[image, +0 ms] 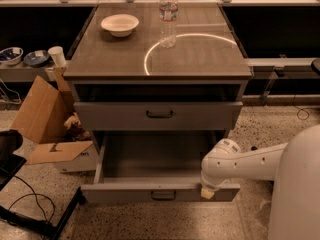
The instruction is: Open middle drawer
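Observation:
The middle drawer point(125, 193) is the lower grey drawer. It stands pulled far out, showing a plain grey inside point(155, 156) and a small dark loop handle point(163, 195) at the centre of its front. My white arm point(250, 163) reaches in from the right. My gripper point(207, 192) sits at the top edge of the drawer front, near its right end, with only a pale tip showing below the wrist. The taller-fronted drawer point(115, 116) with the wider handle point(160, 114) is above, slightly out.
On the cabinet top point(200, 59) stand a white bowl point(120, 24) and a water bottle point(168, 16). An open cardboard box point(47, 121) lies on the floor at the left. A dark stand and cables point(30, 209) are at the lower left. My white body point(300, 194) fills the lower right.

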